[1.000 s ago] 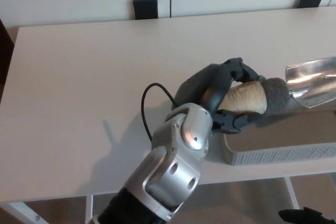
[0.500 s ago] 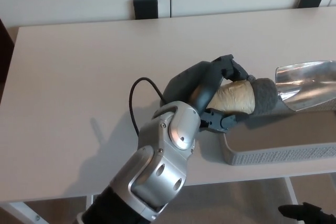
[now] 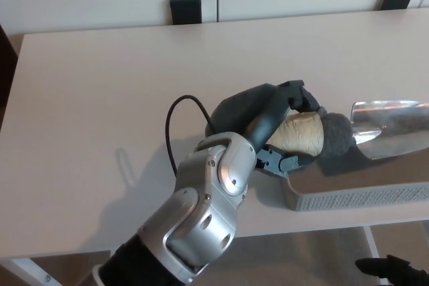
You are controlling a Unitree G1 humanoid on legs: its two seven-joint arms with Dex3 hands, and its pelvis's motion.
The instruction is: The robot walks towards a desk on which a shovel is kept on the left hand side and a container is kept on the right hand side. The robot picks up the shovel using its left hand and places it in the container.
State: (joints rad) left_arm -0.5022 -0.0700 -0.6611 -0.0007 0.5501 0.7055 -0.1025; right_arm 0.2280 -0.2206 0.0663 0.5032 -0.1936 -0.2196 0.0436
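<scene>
The shovel [image 3: 348, 132] sat gripped in the left robot hand [image 3: 278, 128], whose dark fingers [image 3: 298, 93] wrapped over the top of its pale wooden handle [image 3: 300, 133] while the thumb pressed from below. The shovel lay nearly level, its handle pointing left and its shiny metal blade [image 3: 390, 127] reaching right, over the grey container [image 3: 355, 189]. I could not tell whether the blade rested on the container or hung just above it. The silver forearm [image 3: 204, 212] rose from the lower left, a black cable [image 3: 175, 125] looping off its wrist. The container stood at the near right edge of the pale tabletop [image 3: 100, 112]. At the bottom right corner, below the tabletop edge, a dark bit of the right robot hand [image 3: 392, 271] showed, too little to say if it was open or closed.
</scene>
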